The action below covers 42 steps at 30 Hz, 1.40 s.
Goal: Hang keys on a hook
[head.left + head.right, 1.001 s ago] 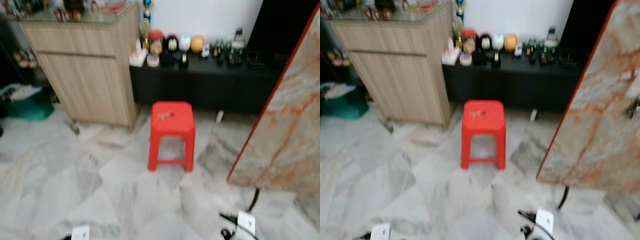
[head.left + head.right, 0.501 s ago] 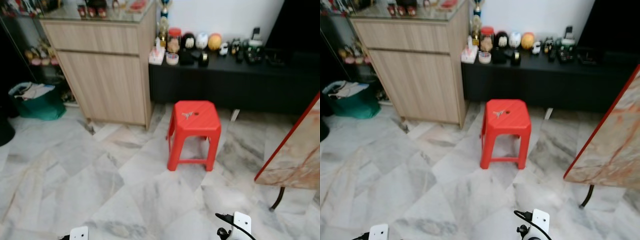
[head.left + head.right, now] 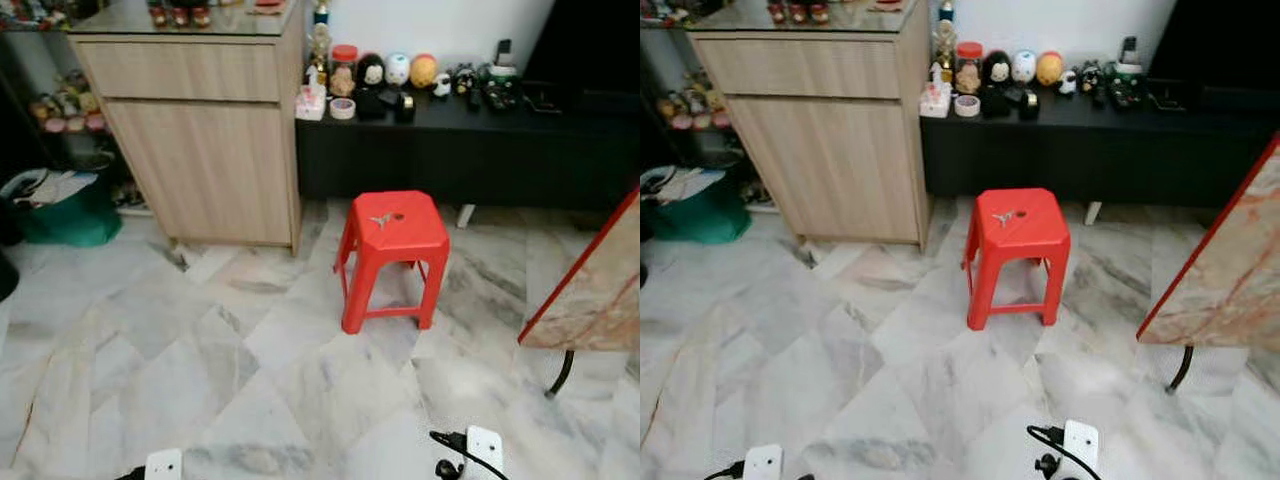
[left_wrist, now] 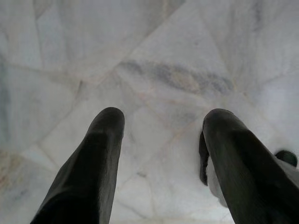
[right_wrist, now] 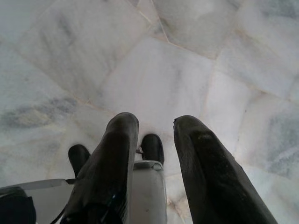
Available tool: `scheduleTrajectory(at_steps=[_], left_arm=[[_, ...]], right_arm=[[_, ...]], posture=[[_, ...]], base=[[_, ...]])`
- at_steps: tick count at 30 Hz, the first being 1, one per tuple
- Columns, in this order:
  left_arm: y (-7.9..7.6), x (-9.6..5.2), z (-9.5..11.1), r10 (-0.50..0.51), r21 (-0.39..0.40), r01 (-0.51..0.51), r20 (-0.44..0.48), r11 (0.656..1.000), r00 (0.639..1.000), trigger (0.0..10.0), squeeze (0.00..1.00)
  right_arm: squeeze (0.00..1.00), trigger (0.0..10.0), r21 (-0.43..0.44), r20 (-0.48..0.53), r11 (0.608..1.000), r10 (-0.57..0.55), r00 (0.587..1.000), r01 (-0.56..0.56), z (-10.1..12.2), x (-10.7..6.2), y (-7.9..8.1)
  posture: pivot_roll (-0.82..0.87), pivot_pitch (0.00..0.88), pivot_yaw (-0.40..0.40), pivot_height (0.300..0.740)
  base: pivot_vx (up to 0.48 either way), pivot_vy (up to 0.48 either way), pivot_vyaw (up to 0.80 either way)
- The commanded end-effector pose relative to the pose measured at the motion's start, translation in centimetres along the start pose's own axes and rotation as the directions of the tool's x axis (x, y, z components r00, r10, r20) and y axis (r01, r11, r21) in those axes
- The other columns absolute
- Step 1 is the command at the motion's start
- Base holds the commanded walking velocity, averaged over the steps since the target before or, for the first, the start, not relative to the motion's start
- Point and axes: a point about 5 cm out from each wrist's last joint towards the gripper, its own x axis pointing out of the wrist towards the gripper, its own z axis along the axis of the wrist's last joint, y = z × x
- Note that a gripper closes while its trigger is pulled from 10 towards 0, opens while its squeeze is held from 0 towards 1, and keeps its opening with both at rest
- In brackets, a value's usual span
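A small bunch of keys point(image 3: 380, 218) lies on top of a red plastic stool point(image 3: 392, 250), which stands on the marble floor ahead of me, slightly to the right. Both arms hang low at my sides, far short of the stool. In the left wrist view my left gripper point(image 4: 163, 135) points at the floor, its black fingers wide apart and holding nothing. My right gripper point(image 5: 156, 128) also points down at the tiles, open with a narrower gap and nothing held.
A light wooden cabinet point(image 3: 200, 130) stands at the back left, beside a low black sideboard point(image 3: 480, 150) lined with figurines and jars. A marble tabletop with a red edge point(image 3: 595, 290) juts in on the right. A green bag point(image 3: 65, 210) sits far left.
The camera has moved and the blur has cleared. The stool now sits further right in the picture and the marble tabletop takes less of the right side. The things themselves have not moved.
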Motion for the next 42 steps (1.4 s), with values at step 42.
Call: scheduleTrajectory(at_steps=[42], left_arm=[[-0.38,0.04,0.61,-0.005,0.003,0.005,0.047,1.000,0.999,10.0,0.00]], right_arm=[[0.00,10.0,0.032,0.053,0.999,0.042,0.998,-0.044,0.70,0.07,0.88]], posture=[[0.05,0.058,0.003,0.740]], base=[[0.327,0.000,0.02]])
